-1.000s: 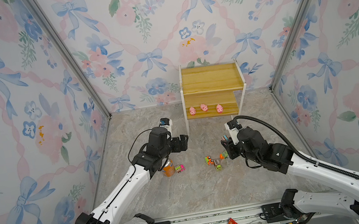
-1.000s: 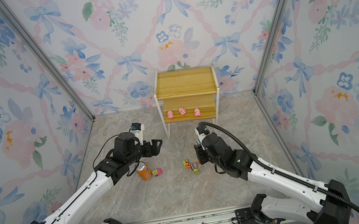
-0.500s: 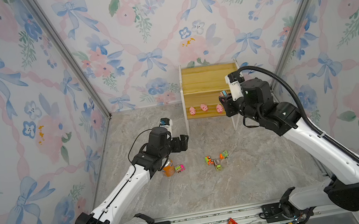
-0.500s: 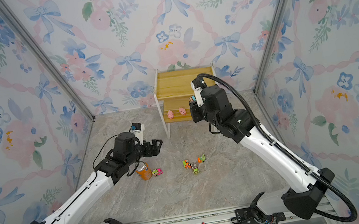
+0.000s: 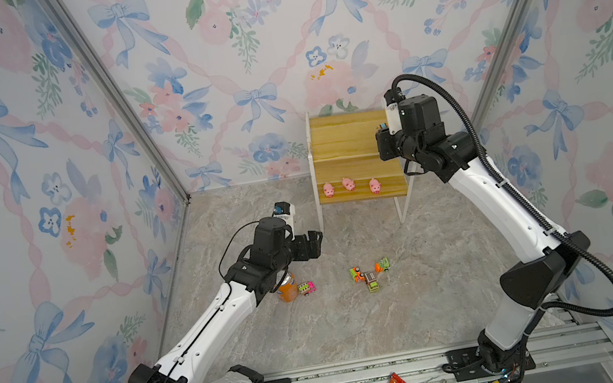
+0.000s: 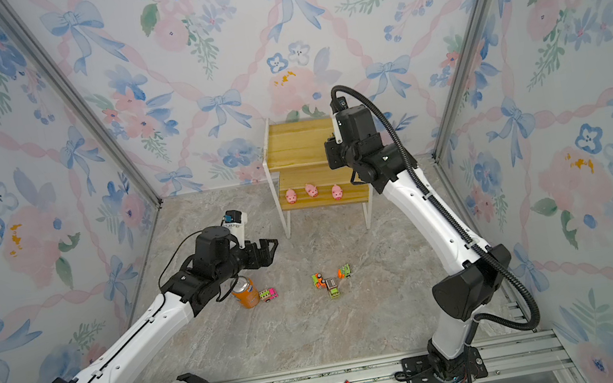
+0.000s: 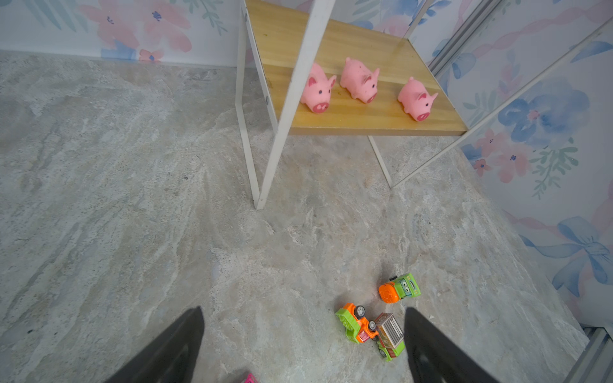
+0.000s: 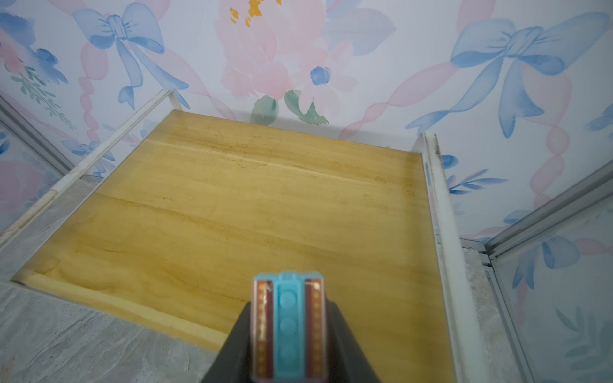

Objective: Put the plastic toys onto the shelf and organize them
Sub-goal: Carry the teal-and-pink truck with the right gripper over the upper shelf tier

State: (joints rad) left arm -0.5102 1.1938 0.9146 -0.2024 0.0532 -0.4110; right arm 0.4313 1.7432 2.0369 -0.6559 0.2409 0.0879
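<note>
Three pigs (image 5: pixel 348 184) occupy the lower board (image 5: pixel 390 188), likely why the right pincer (image 8: pixel 288 310) pinches a teal truck (image 8: pixel 288 295) over the upper board (image 8: pixel 265 199); left pincer (image 7: pixel 302 310) spread.

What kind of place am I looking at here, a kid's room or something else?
Probably a staged robot test cell, not a real room: flowered wallpaper panels between metal corner posts, left arm and right arm mounted on a slotted rail.

Three pink pigs (image 6: pixel 311 191) stand on the shelf's (image 6: pixel 294 142) lower board.

matt wooden shelf (image 5: pixel 346 139), smooth plastic pigs (image 5: pixel 348 183)
</note>
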